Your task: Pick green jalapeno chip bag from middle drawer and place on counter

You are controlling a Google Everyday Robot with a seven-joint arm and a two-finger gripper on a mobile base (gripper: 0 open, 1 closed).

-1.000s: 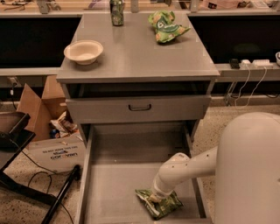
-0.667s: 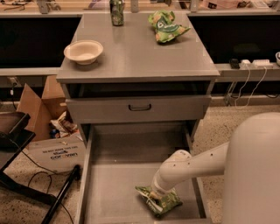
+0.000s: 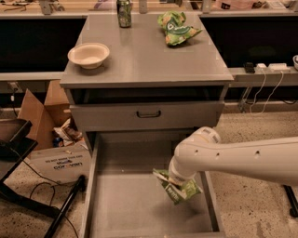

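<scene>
The end effector (image 3: 178, 181) is clamped on the top of the green jalapeno chip bag (image 3: 183, 191), which hangs tilted just beneath it, over the floor of the open middle drawer (image 3: 125, 204). Well beyond it, the worktop (image 3: 144, 58) carries a bowl (image 3: 88, 55), a can (image 3: 124, 10) and a brighter green bag (image 3: 177, 29).
</scene>
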